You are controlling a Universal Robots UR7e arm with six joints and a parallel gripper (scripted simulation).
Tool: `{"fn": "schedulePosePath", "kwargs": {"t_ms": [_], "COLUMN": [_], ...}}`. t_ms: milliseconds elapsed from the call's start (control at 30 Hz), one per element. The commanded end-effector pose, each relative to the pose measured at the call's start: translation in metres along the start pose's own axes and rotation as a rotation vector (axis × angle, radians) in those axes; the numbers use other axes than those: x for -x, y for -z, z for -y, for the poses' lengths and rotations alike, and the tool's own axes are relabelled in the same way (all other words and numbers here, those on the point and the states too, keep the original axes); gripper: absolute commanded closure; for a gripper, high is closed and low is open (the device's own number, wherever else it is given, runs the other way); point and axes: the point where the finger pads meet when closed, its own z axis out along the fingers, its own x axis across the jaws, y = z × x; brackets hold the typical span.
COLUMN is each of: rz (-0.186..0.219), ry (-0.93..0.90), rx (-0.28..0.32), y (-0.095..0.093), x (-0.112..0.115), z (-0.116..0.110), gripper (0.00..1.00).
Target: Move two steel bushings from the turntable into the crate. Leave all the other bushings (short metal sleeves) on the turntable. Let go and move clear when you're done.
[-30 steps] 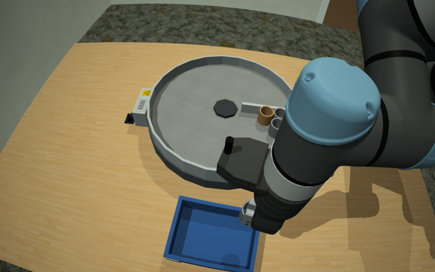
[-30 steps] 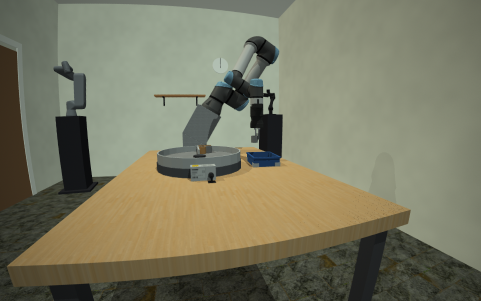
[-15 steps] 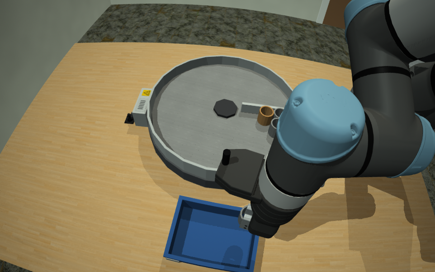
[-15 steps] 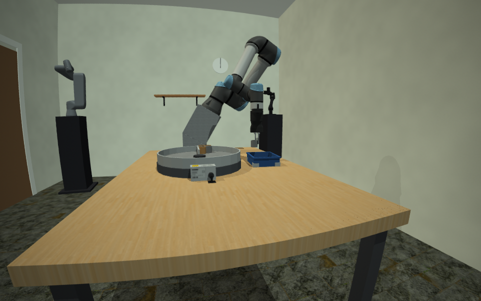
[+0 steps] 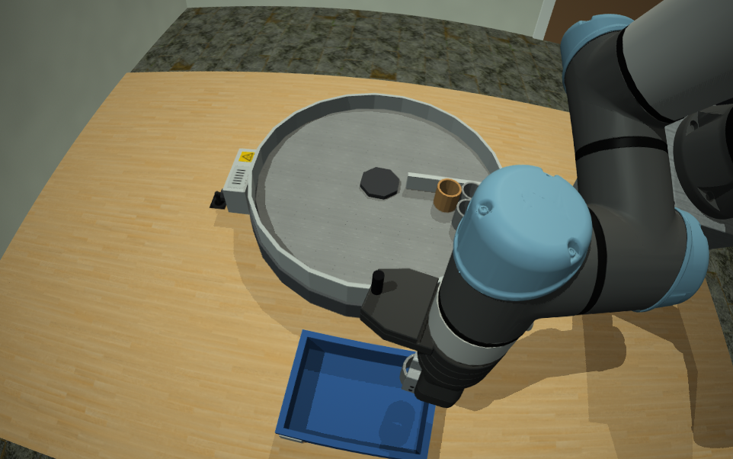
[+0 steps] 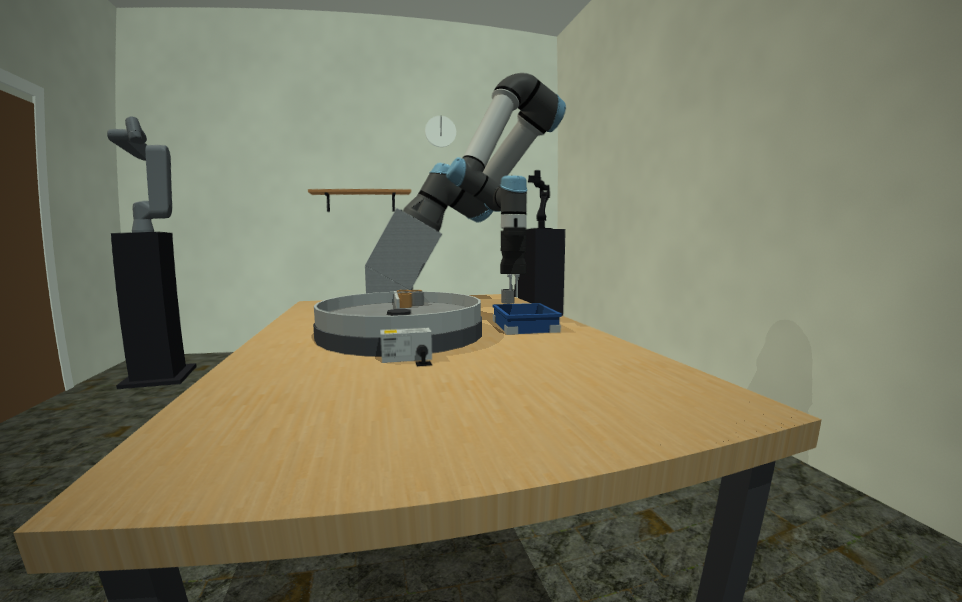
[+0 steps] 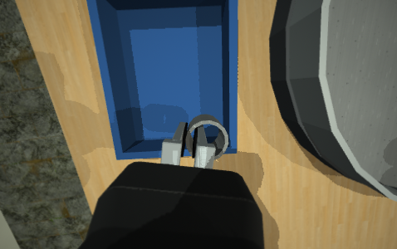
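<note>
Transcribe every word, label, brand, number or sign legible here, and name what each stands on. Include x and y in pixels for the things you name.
No words, brands or numbers can be read.
Yellow warning triangle: on the grey box [image 5: 235,186] [image 6: 397,347] beside the turntable [image 5: 310,266] [image 6: 354,325] [image 7: 305,58]; its inner mark is too small.
Dark print on that box: too small to read.

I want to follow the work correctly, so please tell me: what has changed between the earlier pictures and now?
The gripper has moved down toward the crate, carrying a steel bushing. Nothing was newly grasped or released. The crate, turntable and copper-colored bushing stayed put.
</note>
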Motion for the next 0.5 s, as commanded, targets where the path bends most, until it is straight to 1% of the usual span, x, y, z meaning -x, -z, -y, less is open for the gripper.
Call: {"fn": "schedulePosePath", "kwargs": {"t_ms": [0,200,467], "rz": [0.002,0.004,0.004], "ry": [0.003,0.007,0.007], "rx": [-0.009,-0.020,-0.020], "y": [0.0004,0.0007,0.0007], "x": [0.0025,0.0057,0.0057], "z": [0.0033,0.0081,0.0081], "gripper": [1.00,1.00,1.00]}}
